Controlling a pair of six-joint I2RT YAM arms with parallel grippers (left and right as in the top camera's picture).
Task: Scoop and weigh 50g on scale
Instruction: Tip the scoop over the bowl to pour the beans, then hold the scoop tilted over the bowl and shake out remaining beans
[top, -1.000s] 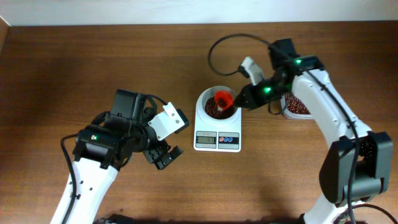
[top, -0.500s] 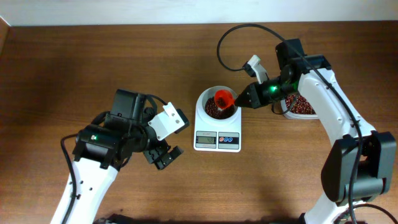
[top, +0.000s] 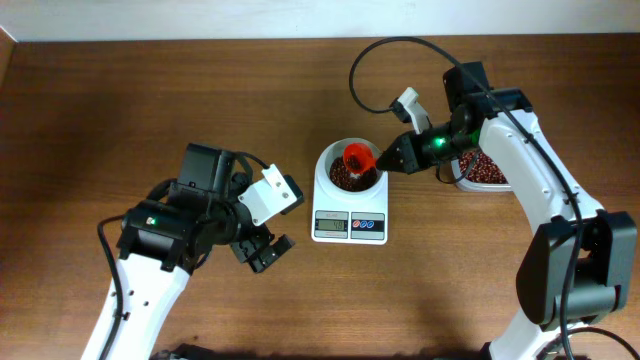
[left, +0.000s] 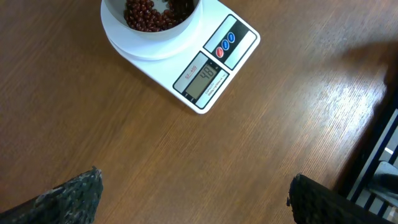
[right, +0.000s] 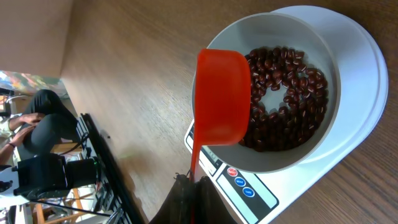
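Left of the scale, the left gripper is held with its jaws spread wide and nothing between them. On the scale, the beans are heaped in a white bowl. Above that bowl, a red scoop is gripped by its handle in the clamped right gripper. Right of the scale, a tub of beans is seen.

desk looked wood-grained, smooth, faintly sheened | scale was white plastic, smooth, glossy | bowl was white, smooth | beans had shiny skins | scoop was orange-red plastic, smooth | left claw pads looked black, rough, matt
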